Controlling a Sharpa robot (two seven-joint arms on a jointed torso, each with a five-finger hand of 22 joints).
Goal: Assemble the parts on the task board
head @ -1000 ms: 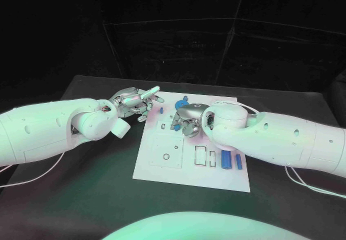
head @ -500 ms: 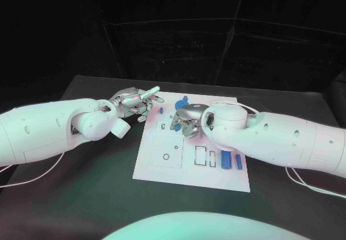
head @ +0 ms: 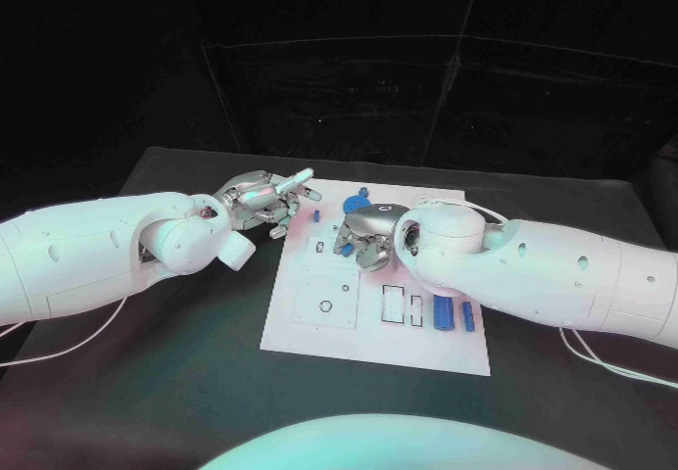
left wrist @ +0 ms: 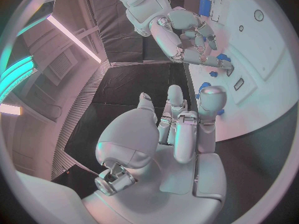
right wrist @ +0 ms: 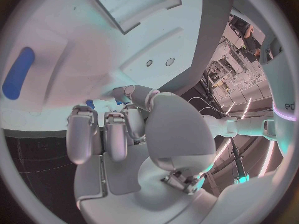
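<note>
While the left hand (head: 265,200) hovers beside the task board (head: 374,338), the right hand (head: 367,235) curls over it

Dim room, dark surroundings, sharp head view, fisheye-bent wrist views

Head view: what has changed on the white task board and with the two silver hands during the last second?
Nothing has visibly changed. The left hand stays at the far left corner of the white task board, the right hand stays over its far part, and the two long blue parts lie as before.
</note>
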